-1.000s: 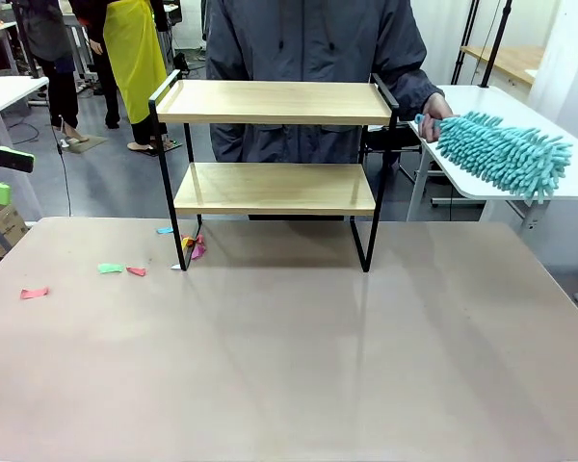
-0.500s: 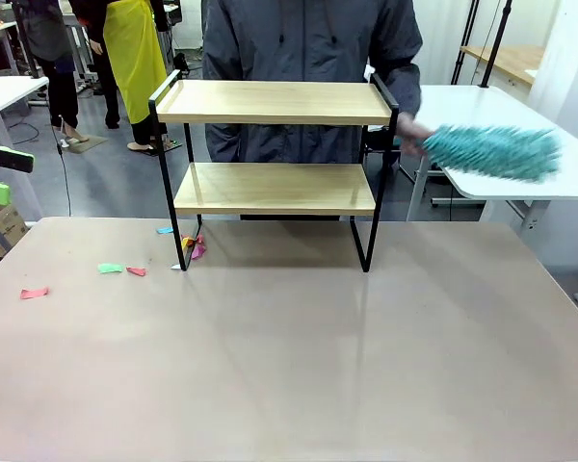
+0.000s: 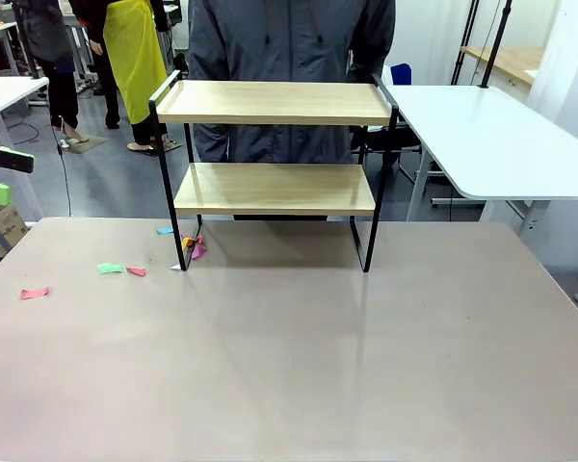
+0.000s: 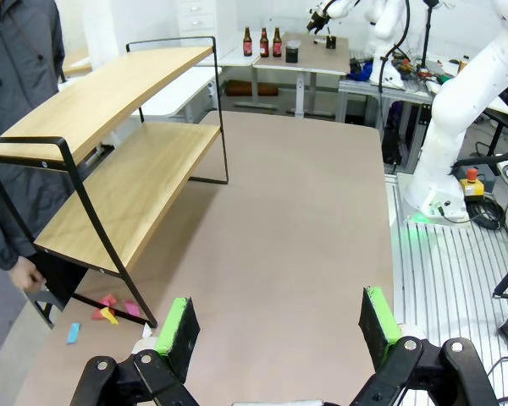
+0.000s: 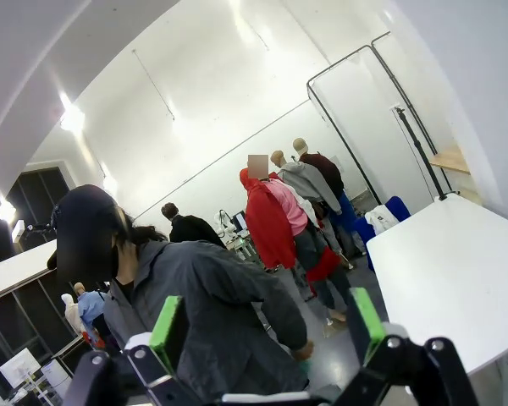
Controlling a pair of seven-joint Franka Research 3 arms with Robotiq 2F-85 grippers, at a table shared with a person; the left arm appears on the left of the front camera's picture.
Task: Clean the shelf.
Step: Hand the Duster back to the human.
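The near bench (image 3: 289,366) lies open; the shelf (image 3: 275,144) and paper scraps (image 3: 111,269) obstruct the far left.

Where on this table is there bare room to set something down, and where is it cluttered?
The table is bare from the shelf to the near edge and all along its right side. Both shelf boards are bare too. Clutter sits at the far left: paper scraps from the shelf's left foot out to the left edge.
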